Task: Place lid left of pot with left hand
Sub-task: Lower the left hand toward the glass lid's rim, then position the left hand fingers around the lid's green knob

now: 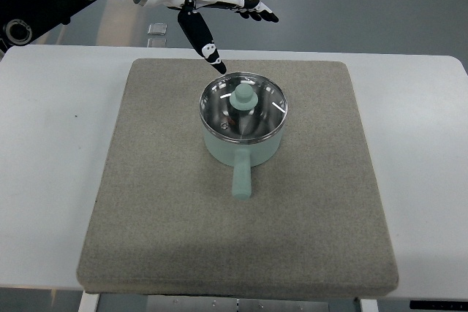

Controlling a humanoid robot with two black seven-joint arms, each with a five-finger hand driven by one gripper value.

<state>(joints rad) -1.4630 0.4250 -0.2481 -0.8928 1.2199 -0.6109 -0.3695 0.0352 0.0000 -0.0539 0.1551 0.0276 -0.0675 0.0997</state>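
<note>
A pale green pot (242, 153) stands in the middle of the grey mat (161, 202), its handle pointing toward me. A glass lid (243, 108) with a pale green knob sits on the pot. My left hand (227, 27), white with black fingertips, comes in from the upper left and hovers above and behind the pot. Its fingers are spread and hold nothing; the thumb points down toward the lid's far rim without touching it. The right hand is out of view.
The mat lies on a white table (51, 144). A small clear object (156, 29) lies beyond the table's far edge. Grey floor shows past the table.
</note>
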